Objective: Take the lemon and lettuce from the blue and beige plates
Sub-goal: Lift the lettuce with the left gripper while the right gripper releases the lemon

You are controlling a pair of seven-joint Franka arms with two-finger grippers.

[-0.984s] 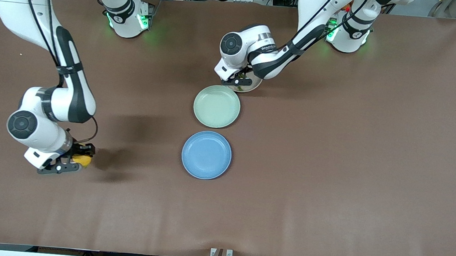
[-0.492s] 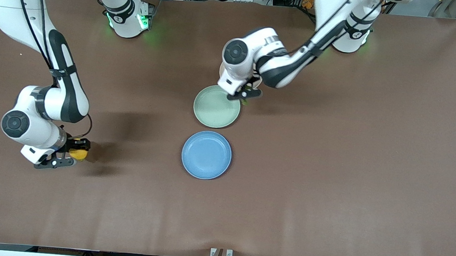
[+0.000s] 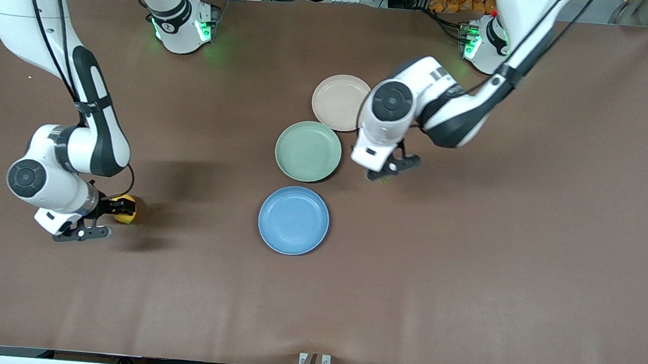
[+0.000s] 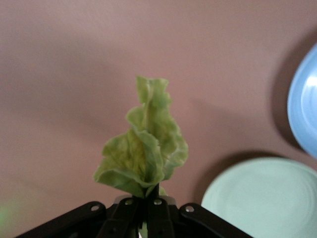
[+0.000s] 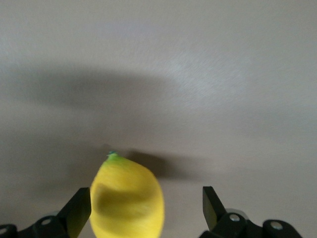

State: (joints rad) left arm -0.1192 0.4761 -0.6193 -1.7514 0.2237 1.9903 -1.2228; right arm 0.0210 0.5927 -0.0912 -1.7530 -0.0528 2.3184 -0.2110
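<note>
Left gripper [image 3: 389,171] now off beige plate [image 3: 339,101], pinching lettuce [image 4: 143,151] over table; right gripper [image 3: 102,218] now spread, lemon [image 3: 124,208] released.

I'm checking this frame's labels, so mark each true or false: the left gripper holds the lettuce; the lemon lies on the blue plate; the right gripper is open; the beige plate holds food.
1. The left gripper holds the lettuce: true.
2. The lemon lies on the blue plate: false, it is on the table by the right gripper, toward the right arm's end.
3. The right gripper is open: true.
4. The beige plate holds food: false, it is bare.
</note>
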